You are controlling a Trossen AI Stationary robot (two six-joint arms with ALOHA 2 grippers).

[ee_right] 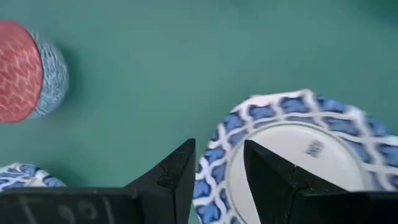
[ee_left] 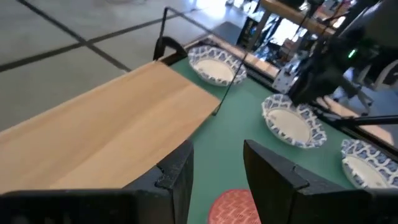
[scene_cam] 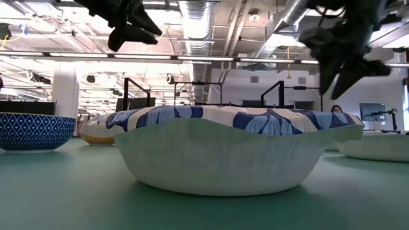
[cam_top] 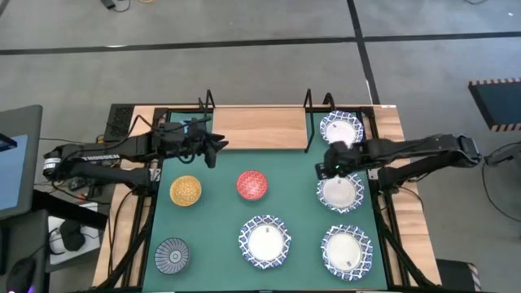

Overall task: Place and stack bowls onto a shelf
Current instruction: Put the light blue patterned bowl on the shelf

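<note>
The light-wood shelf (cam_top: 252, 127) stands bare at the back of the green mat (cam_top: 216, 212); it also shows in the left wrist view (ee_left: 106, 134). My left gripper (cam_top: 217, 149) is open and empty, raised beside the shelf's front left corner, above and behind the red bowl (cam_top: 251, 185). My right gripper (cam_top: 326, 168) is open, raised over the rim of a white blue-rimmed bowl (cam_top: 339, 193); that rim (ee_right: 214, 158) shows between its fingers. Other white bowls sit right of the shelf (cam_top: 341, 128), front centre (cam_top: 264, 242) and front right (cam_top: 347, 251). The yellow bowl (cam_top: 186, 190) and the dark-blue striped bowl (cam_top: 172, 255) sit on the left. The light blue bowl is out of view.
Black wire posts (cam_top: 308, 122) rise at the shelf's ends. The wooden table edge (cam_top: 122, 236) flanks the mat. In the low view the front white bowl (scene_cam: 233, 150) fills the foreground, with both grippers high above it.
</note>
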